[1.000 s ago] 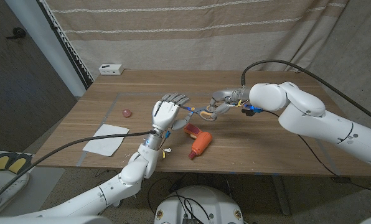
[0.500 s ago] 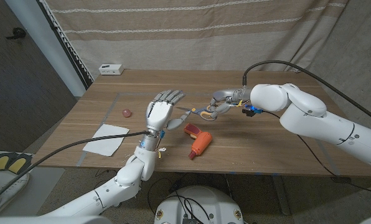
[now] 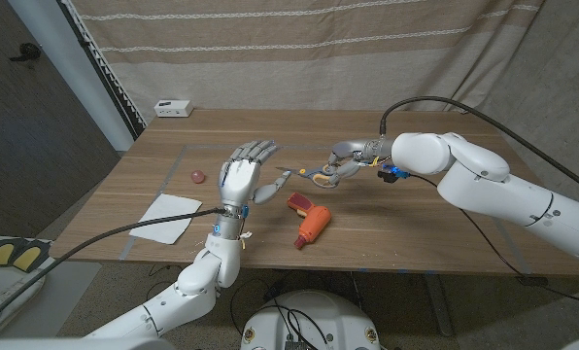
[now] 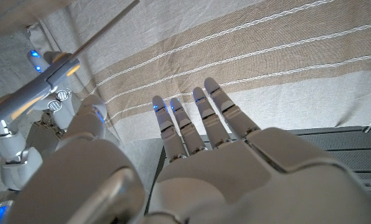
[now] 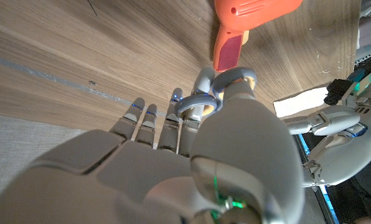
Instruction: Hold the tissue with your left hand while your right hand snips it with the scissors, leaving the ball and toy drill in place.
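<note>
Leftward my left hand [image 3: 239,176] has drifted, raised, fingers spread, holding nothing. My right hand [image 3: 348,162] grips the scissors [image 3: 305,175] over the table's middle. Tissue [image 3: 165,217] lies by the left edge: I should lower onto it gently, avoiding ball [image 3: 197,177] and toy drill [image 3: 309,218].

Right hand [image 3: 340,167] holds scissors [image 3: 307,175] near raised, spread left hand [image 3: 241,175]; tissue [image 3: 169,216] lies apart.
</note>
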